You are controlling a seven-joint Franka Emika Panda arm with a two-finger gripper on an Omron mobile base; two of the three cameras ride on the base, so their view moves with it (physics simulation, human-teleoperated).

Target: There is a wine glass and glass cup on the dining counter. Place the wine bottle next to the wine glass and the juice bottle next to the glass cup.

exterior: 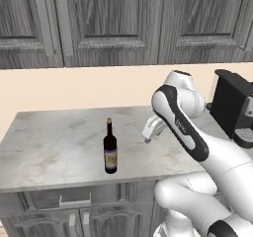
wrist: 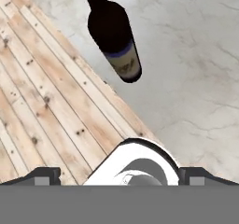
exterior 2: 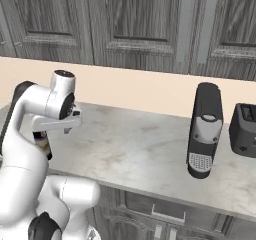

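The wine bottle [exterior: 110, 149] stands upright on the grey marbled counter [exterior: 59, 142], close to its near edge. The tool [exterior: 149, 132] hangs above the counter just right of the bottle, apart from it, jaws spread wide and holding nothing. From the hand camera, the bottle [wrist: 114, 36] lies ahead, beside the counter edge over the wooden floor [wrist: 42, 106].

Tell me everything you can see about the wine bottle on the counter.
The wine bottle is tall, slim and nearly black, seemingly glass, with a long narrow neck, tan top and beige label edged in blue. It stands upright near the front edge of the grey marbled counter, touched by nothing; the open gripper is well away from it.
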